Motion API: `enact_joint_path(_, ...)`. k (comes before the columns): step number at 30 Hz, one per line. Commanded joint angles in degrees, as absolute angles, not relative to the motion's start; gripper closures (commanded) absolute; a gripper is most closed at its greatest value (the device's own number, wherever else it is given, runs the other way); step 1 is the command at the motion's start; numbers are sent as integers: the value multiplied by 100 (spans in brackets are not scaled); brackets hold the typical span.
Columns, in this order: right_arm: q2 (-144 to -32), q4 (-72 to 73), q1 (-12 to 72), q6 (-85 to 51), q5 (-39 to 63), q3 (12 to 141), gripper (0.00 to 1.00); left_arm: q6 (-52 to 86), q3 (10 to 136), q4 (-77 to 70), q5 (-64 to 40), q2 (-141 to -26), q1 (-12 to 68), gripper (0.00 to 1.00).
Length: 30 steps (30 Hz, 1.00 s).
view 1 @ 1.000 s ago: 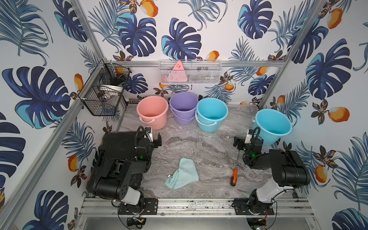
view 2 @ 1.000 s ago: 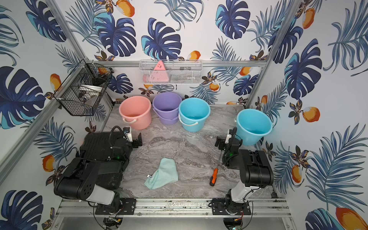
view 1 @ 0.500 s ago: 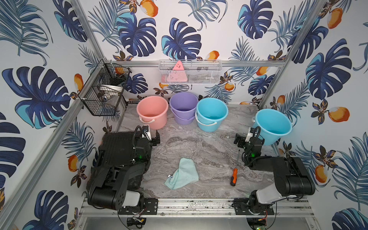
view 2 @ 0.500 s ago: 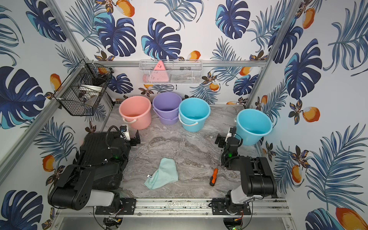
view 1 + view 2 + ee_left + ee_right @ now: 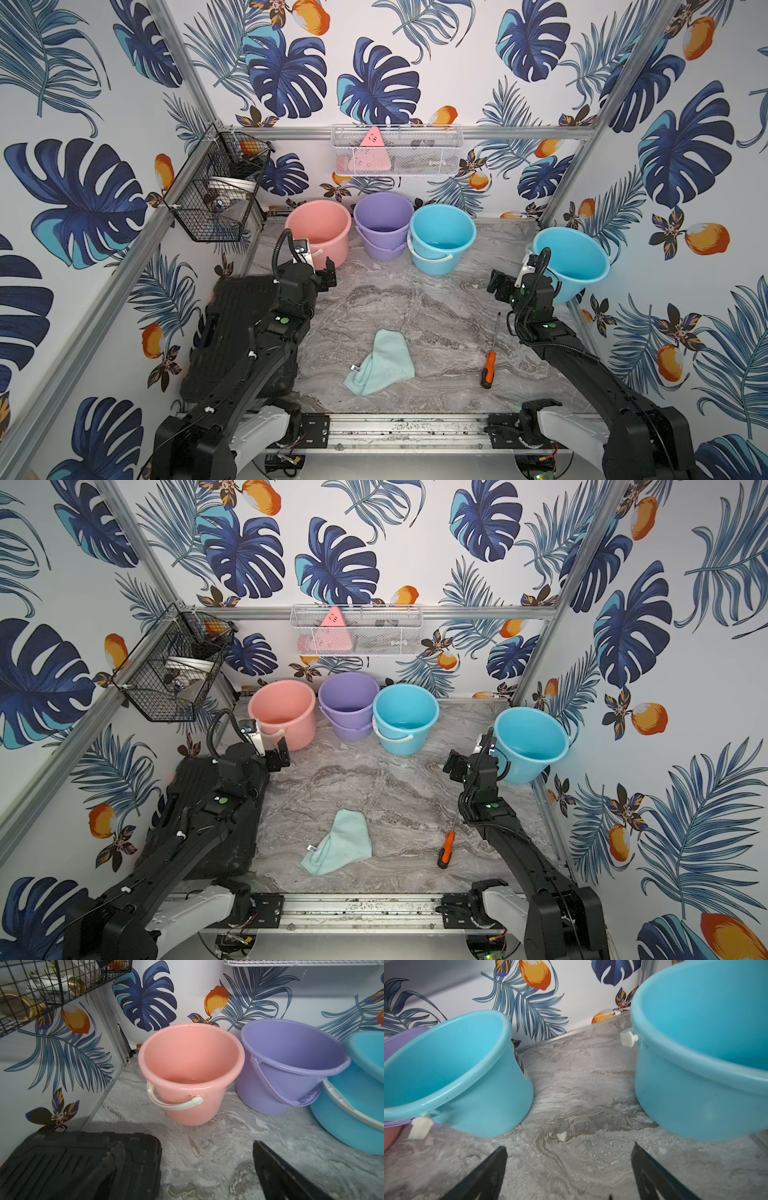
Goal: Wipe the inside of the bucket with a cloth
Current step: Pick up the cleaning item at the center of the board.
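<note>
- The cloth (image 5: 382, 365) lies crumpled on the marble table (image 5: 415, 299), near the front edge and between the two arms. Nothing touches it, and its small white tag sits on the edge toward the left arm.
- The left gripper (image 5: 186, 1147) has its fingers spread wide with nothing between them. It hovers just past the black case (image 5: 237, 332), facing the pink bucket (image 5: 318, 224).
- The right gripper (image 5: 569, 1147) is likewise spread wide and empty, over bare table.
- To one side of it is a blue bucket (image 5: 442, 232) ending the back row. To the other is a second blue bucket (image 5: 571, 262), alone by the right wall.
- The purple bucket (image 5: 382, 216) stands between the pink and blue ones.
- A screwdriver (image 5: 488, 365) lies near the right arm, apart from the cloth.
</note>
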<state>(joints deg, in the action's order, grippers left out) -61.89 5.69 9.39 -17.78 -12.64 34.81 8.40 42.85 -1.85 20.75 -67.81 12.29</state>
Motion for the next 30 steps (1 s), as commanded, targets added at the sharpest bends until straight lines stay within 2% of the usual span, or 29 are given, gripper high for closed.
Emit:
enact_joint_path(1,-6240,-945,1042,-2474,-510,3865,9,1447,4596,1171,1658,-6697,1230,1)
enact_joint_path(7,-6576,-2085,1596,-2813,4,4679,14,1692,5104,2079,1137,-6822,1232,1)
enact_joint_path(13,-7150,-3176,3166,-2817,-24,5405,14,1775,5406,2564,727,-7033,1236,1)
enact_joint_path(21,-7943,-3543,5184,-3061,-396,5870,14,1716,5554,2794,703,-7160,1239,1)
enact_joint_path(26,-8868,-3740,6168,-2898,-702,6454,11,1723,5623,2875,725,-7252,1239,1)
enact_joint_path(30,-9598,-3847,6645,-2795,-841,7000,8,1723,5669,2943,751,-7269,1228,1)
